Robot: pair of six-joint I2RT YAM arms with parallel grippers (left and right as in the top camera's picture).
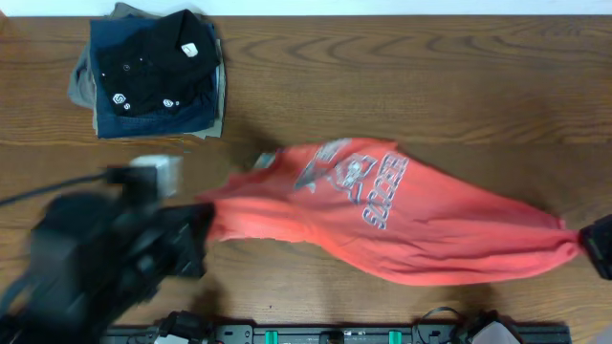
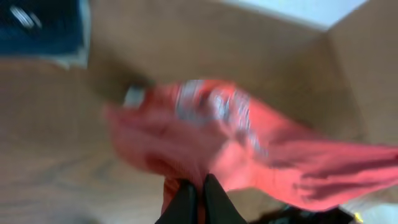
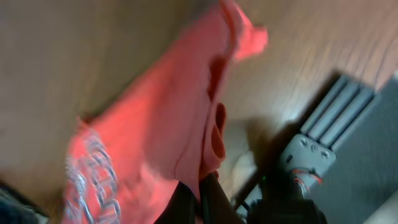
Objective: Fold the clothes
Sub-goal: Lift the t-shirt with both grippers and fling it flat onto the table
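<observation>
Overhead, you see the brown wooden table point(image 1: 382, 76) with the red-orange cotton T-shirt point(image 1: 411, 225), printed with pale lettering, stretched in a sagging band across its centre, from nine o'clock toward three o'clock. At eleven o'clock sits a stack of folded blue, khaki and black garments point(image 1: 153, 72), well apart from the shirt.

Your left gripper point(image 1: 203, 227), blurred, is clenched on the shirt's nine o'clock end. Its wrist view shows dark fingers point(image 2: 186, 202) pressed together with red cloth bunched around them. Your right gripper point(image 1: 598, 247) is pinched onto the gathered three o'clock end.

Expect the shirt to be light, soft and limp. It likely drapes and bunches rather than holding shape, and thin fabric may slip from a shallow pinch. Take it by hems or shoulder seams, where the cloth is doubled.
</observation>
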